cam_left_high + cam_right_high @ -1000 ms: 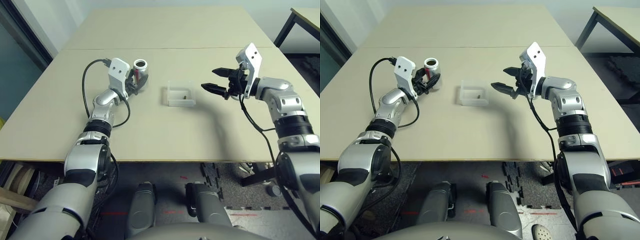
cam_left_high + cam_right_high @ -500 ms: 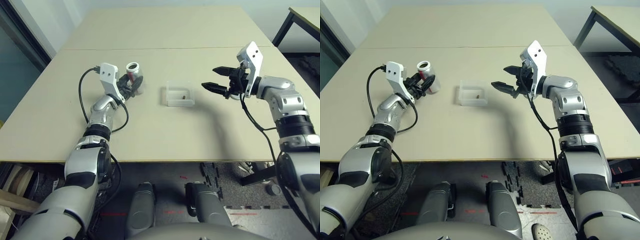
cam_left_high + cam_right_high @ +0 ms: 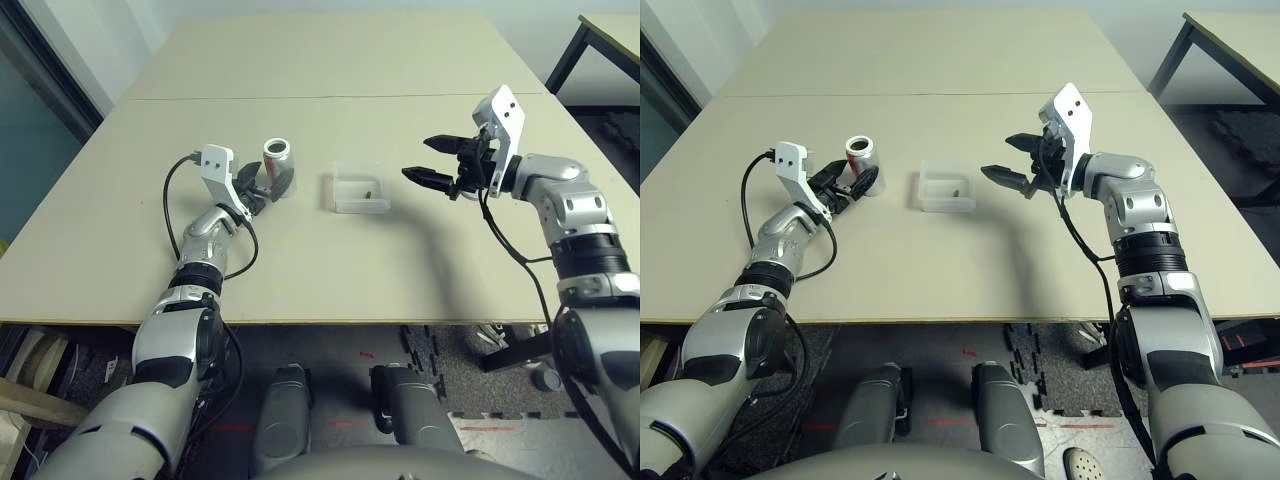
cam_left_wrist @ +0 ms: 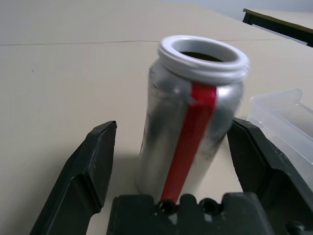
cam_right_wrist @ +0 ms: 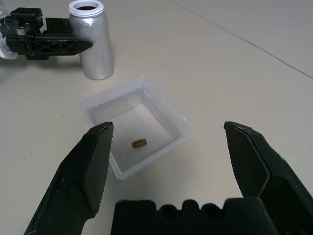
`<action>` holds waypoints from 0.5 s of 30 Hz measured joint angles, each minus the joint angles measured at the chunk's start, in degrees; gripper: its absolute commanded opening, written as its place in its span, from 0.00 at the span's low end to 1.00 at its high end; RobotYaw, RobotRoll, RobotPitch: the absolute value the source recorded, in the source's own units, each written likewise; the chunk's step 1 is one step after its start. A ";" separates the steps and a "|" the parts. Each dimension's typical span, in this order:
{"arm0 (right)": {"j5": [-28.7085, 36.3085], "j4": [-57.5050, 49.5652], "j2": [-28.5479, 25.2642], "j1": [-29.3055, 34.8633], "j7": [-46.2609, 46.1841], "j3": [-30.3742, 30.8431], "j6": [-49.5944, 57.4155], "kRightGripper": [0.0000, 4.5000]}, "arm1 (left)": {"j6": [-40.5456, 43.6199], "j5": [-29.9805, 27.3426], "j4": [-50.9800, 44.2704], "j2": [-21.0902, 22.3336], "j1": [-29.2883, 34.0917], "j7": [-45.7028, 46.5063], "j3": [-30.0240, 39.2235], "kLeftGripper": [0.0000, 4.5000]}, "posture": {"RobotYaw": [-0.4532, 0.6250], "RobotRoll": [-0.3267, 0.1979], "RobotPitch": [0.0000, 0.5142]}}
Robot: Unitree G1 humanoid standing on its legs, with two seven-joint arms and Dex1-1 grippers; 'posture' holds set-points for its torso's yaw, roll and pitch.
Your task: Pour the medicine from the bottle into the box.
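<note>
Medicine [image 5: 139, 143] already lying in the box [image 5: 134, 128], a single brownish pill on the clear floor. Left gripper [image 4: 178, 161] spread wide around the upright, uncapped bottle [image 4: 191, 117], both fingers [image 4: 90, 166] clear of its sides. Right gripper [image 5: 171, 161] likewise spread and empty, hovering to the right of the box. Main risk from here: clipping the freed bottle while backing the left fingers away, tipping it against the box just beside it.
</note>
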 measured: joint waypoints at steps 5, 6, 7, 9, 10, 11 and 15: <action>0.02 -0.03 0.37 0.00 -0.07 0.00 0.04 1.00 | 1.37 -0.12 -3.16 0.61 2.20 -0.45 -0.06 0.99 | 0.45 0.62 0.19; 0.02 -0.03 0.41 0.01 -0.08 0.00 0.05 1.00 | 1.85 -0.18 -4.16 0.80 2.70 -0.71 -0.08 0.99 | 0.45 0.62 0.19; 0.03 -0.06 0.45 0.02 -0.08 0.00 0.05 1.00 | 2.87 -0.26 -5.29 1.25 3.35 -1.19 -0.14 0.99 | 0.45 0.62 0.20; 0.04 -0.15 0.47 0.15 -0.10 -0.02 0.04 1.00 | 5.85 -0.61 -7.99 2.28 4.67 -2.30 -0.16 0.99 | 0.45 0.62 0.21; 0.06 -0.20 0.49 0.29 -0.12 -0.03 0.05 1.00 | 7.29 -1.15 -10.17 2.62 5.76 -2.97 -0.16 0.99 | 0.45 0.62 0.21; 0.11 -0.22 0.49 0.48 -0.14 -0.06 0.16 1.00 | 8.56 -1.53 -12.30 2.75 6.79 -3.52 -0.17 0.99 | 0.45 0.62 0.21; 0.73 -1.94 0.74 2.42 -0.38 -0.10 1.34 1.00 | 14.50 -3.58 -23.99 3.33 12.77 -5.00 -0.59 0.99 | 0.46 0.62 0.23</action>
